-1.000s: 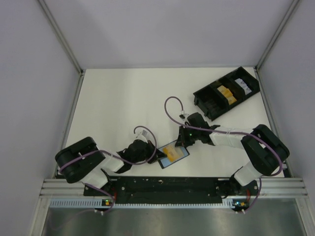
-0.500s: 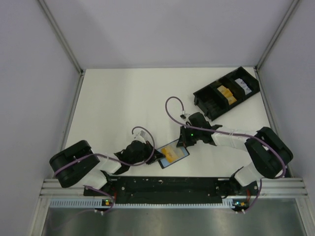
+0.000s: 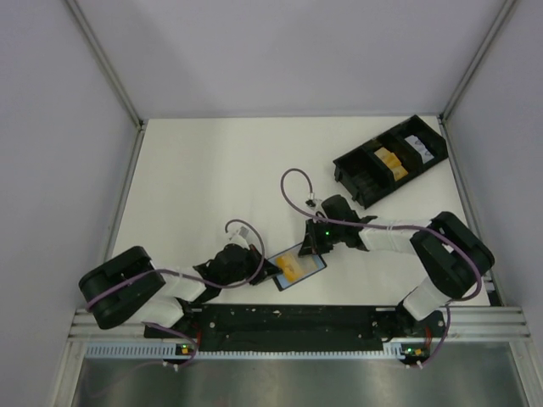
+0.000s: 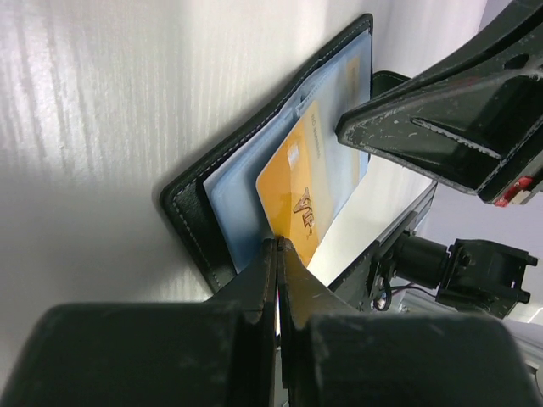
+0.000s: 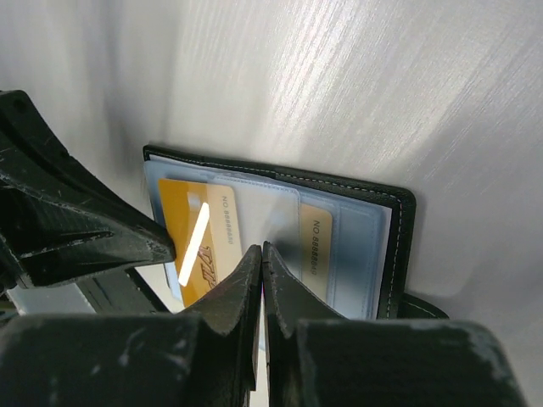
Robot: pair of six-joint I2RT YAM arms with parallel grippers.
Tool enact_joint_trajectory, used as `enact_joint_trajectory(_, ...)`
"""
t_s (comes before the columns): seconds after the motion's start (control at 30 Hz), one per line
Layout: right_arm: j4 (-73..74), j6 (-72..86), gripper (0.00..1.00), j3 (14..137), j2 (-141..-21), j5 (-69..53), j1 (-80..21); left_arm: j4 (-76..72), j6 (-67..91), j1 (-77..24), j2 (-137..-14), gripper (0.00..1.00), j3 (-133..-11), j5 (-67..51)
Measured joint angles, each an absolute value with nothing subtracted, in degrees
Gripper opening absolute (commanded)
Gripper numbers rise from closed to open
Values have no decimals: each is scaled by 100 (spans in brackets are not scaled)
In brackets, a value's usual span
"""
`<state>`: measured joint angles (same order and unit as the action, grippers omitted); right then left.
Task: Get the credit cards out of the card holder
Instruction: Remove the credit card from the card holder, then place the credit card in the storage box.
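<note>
The card holder (image 3: 310,260) lies open on the white table near the front edge, its blue-grey sleeves facing up. An orange-yellow credit card (image 4: 293,182) sticks partway out of the sleeve on its near-left side. My left gripper (image 4: 278,242) is shut, with its tips pinching that card's edge. A second, paler credit card (image 5: 316,246) sits inside the other sleeve. My right gripper (image 5: 261,248) is shut, its tips resting on the clear sleeve in the middle of the card holder (image 5: 404,227). In the top view the left gripper (image 3: 270,270) and right gripper (image 3: 310,248) meet the holder from opposite sides.
A long black compartmented tray (image 3: 350,166) stands at the back right, with yellow and white items in it. The black rail (image 3: 288,320) carrying the arm bases runs just in front of the holder. Grey walls enclose the table on three sides.
The left arm's elbow has swung left and lower while its gripper stayed at the card. The right arm shifted slightly left. The holder has hardly moved.
</note>
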<state>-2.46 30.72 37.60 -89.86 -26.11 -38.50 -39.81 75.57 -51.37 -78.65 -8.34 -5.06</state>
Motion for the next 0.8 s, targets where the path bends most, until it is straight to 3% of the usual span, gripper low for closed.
enact_joint_trajectory(0.4, -462, 3216, 2, 3634, -8984, -2550, -3682, -3686, 7612, -5137, -6687, 0, -349, -429)
enact_joint_trajectory(0.63, -325, 3282, 18, 3479, -8558, -2412, -3656, -3409, 7590, -5137, -5647, 0, -349, -268)
enact_joint_trajectory(0.73, -336, 3354, 20, 3409, -8197, -2432, -3656, -3107, 7546, -5137, -5245, 0, -349, -165)
enact_joint_trajectory(0.8, -375, 3376, 29, 3406, -8016, -2464, -3656, -2908, 7496, -5137, -5052, 0, -349, -75)
